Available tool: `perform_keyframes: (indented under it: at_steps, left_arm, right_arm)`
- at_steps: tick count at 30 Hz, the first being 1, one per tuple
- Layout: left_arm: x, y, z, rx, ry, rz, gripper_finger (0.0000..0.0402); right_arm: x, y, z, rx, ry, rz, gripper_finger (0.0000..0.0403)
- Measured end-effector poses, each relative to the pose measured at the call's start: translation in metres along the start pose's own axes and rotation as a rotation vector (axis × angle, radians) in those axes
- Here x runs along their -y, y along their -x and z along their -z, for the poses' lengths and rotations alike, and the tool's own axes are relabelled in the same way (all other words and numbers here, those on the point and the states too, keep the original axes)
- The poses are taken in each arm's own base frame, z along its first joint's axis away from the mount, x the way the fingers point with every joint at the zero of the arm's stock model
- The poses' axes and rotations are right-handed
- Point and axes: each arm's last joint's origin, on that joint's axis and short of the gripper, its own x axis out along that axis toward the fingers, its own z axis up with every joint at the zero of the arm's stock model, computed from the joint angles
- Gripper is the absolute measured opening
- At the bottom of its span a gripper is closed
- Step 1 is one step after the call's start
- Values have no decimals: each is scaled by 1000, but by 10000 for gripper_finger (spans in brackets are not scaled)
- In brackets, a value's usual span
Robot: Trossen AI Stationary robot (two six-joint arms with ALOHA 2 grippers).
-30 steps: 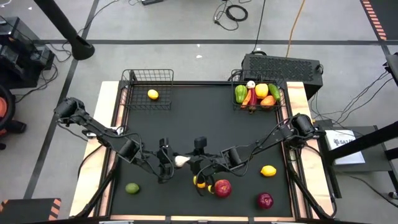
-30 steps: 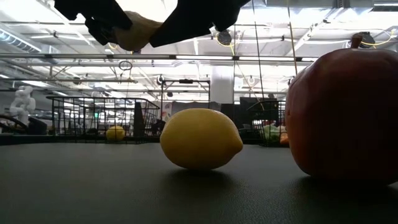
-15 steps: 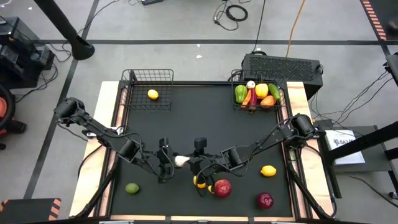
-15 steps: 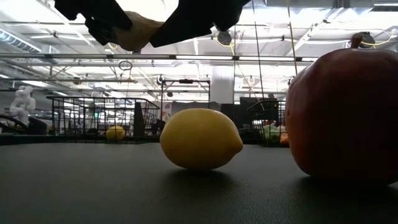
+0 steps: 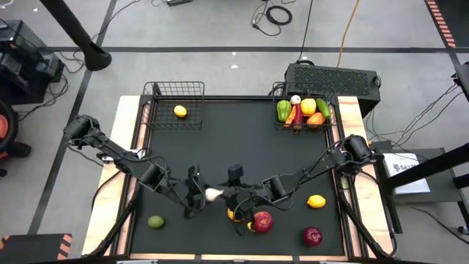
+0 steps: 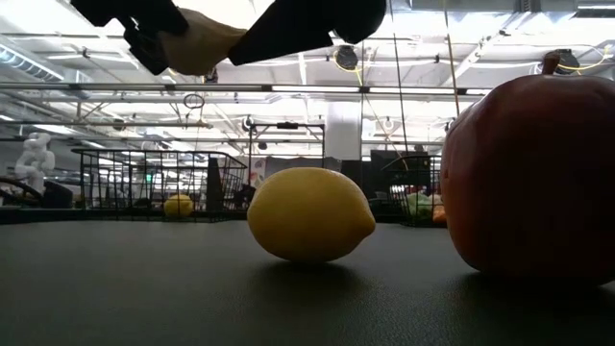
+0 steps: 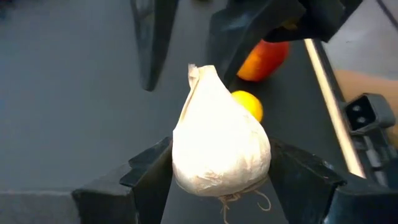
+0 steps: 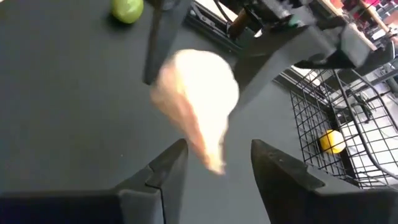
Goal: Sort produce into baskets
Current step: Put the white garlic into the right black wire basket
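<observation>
A white garlic bulb [image 5: 212, 194] hangs above the black mat's near middle, held in my left gripper [image 7: 221, 171]; it also shows in the low view [image 6: 202, 38]. My right gripper [image 8: 214, 165] faces it from the table's right. It is open, and its fingers stand on either side of the garlic's pointed tip [image 8: 211, 155] without visible touch. The left wire basket [image 5: 157, 88] holds one lemon [image 5: 179, 111]. The right wire basket [image 5: 330, 121] holds peppers, a lemon and other produce. My left gripper pinches the garlic's wide bulb [image 7: 186, 168] between its two fingers, one on each side. The fingers come level from the table's left. The garlic is lifted clear of the mat, its root end toward the wrist and its pointed tip [image 7: 193, 68] toward the right gripper.
On the mat lie a lime [image 5: 155, 221] near left, a lemon [image 5: 234, 214] and red apple [image 5: 261, 221] below the right gripper, another lemon [image 5: 316, 201] and a dark red apple [image 5: 312, 236] near right. A black perforated box [image 5: 333, 79] stands behind the right basket.
Both grippers have shifted slightly toward the table's near edge, the garlic going along in my left gripper. The fruits on the mat have stayed put.
</observation>
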Motion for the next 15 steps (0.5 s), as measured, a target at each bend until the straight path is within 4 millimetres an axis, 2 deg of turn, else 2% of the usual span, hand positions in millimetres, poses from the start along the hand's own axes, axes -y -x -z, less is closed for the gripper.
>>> perform_keyframes:
  at_steps: [4,15]
  left_arm:
    - [-3,-1,-1,-12,17,19,249]
    - [-12,-3,-1,-47,25,-7,249]
  right_arm:
    - [0,0,-1,12,-3,-3,154]
    - [0,0,0,7,0,-5,78]
